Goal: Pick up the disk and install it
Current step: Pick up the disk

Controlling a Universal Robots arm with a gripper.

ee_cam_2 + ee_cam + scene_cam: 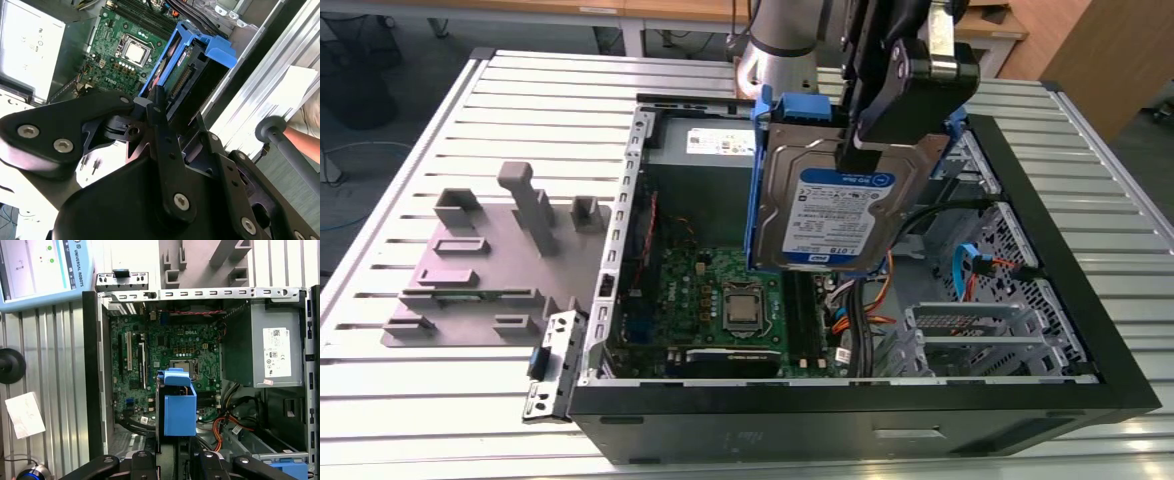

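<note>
The disk [834,215], a silver drive with a white and blue label and blue rails, hangs upright over the open black computer case [854,410]. My gripper [861,155] is shut on its upper part from above. Below it lie the green motherboard [707,290] and the processor socket [743,308]. In the second wrist view the disk [200,55] shows edge-on beyond my black fingers [159,107]. In the first wrist view its blue rail [179,407] hangs over the motherboard [165,355], close to the case's cabled drive-bay side.
A grey power supply box [272,350] with a white sticker fills one case corner. A metal drive cage [987,335] and cables [974,270] lie at the exterior view's right. A grey fixture [494,270] stands on the slatted table [440,400]. A person's sleeve [306,122] is nearby.
</note>
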